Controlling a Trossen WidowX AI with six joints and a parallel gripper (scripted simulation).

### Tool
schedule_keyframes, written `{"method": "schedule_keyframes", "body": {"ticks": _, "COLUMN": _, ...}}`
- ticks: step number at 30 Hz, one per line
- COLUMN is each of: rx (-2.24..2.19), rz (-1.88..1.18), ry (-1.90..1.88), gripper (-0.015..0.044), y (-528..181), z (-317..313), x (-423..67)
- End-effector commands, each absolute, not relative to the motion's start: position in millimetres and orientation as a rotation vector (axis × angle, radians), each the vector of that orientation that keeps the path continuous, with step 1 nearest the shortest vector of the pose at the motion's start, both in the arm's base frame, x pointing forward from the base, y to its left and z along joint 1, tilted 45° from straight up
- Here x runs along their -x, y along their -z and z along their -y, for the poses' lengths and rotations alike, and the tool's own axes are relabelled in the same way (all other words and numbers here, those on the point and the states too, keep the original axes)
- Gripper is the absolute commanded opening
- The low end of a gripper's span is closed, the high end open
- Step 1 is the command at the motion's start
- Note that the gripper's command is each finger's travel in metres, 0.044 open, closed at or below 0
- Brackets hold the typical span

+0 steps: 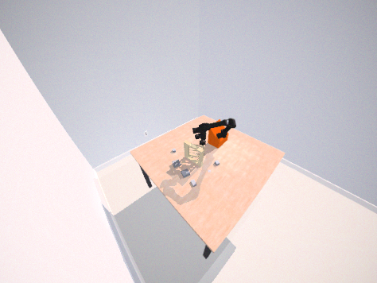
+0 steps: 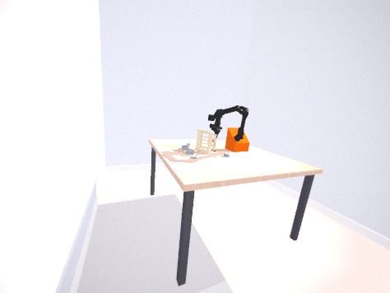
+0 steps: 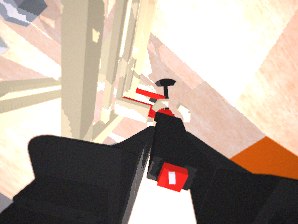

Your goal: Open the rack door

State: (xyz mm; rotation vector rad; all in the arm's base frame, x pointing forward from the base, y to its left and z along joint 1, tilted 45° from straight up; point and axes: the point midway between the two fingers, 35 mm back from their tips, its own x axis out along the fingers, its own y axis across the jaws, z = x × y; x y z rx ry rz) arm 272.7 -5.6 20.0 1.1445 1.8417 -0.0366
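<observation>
The cream rack frame (image 1: 187,151) (image 2: 199,139) (image 3: 82,60) stands upright on the table (image 1: 239,171) (image 2: 255,169). My gripper (image 1: 203,143) (image 2: 215,133) (image 3: 168,133) points down at the rack's side nearest the arm base. It is shut on the upright handle (image 3: 180,180), whose red end shows between the black fingers in the wrist view. The handle's black side faces the camera, and red strips (image 3: 149,94) lie beyond it, low by the rack. The door's angle to the frame is hard to tell, and the fingers hide part of the handle.
The orange block (image 1: 216,138) (image 2: 232,142) (image 3: 272,159) at the arm's base is close to the rack. Several small grey blocks lie around the rack, including one (image 1: 216,163) (image 2: 226,155) on the near side and another (image 1: 185,173) (image 2: 189,151) beyond it.
</observation>
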Motion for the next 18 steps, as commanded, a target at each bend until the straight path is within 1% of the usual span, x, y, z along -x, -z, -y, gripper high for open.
{"method": "schedule_keyframes", "body": {"ticks": 1, "rx": -1.097, "rz": -1.823, "ry": -0.024, "gripper": 0.0017, "y": -16.0, "z": 10.2, "x": -270.3}}
{"method": "schedule_keyframes", "body": {"ticks": 18, "rx": -0.919, "rz": -1.766, "ry": -0.242, "gripper": 0.0017, "y": 5.7, "z": 35.9, "x": -254.4}}
